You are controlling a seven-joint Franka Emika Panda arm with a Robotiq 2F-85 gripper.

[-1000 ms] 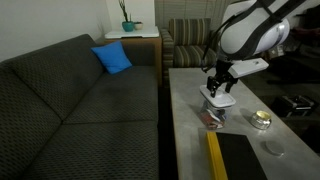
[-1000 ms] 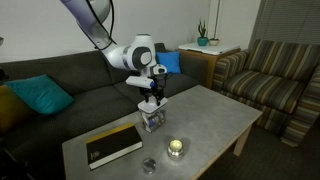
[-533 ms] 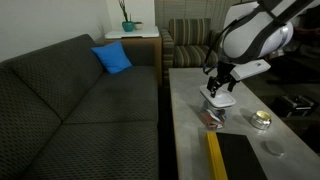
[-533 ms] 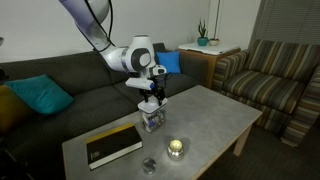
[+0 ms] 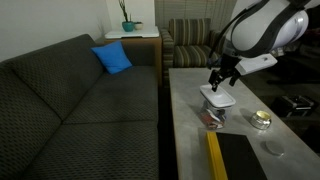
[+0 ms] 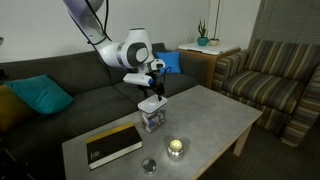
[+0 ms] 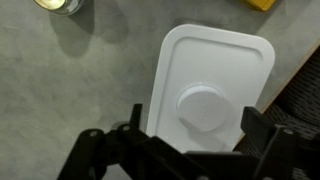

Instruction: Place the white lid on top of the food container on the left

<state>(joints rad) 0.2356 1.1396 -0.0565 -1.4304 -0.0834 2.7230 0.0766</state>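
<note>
fingers of the gripper stand wide apart and hold nothing, just above the white lid. the lid lies flat on top of the food container, which stands on the grey table. whether its rim sits down all around is hard to tell from these views. if the lid only rests loose, a finger that brushes it while rising could push it askew.
</note>
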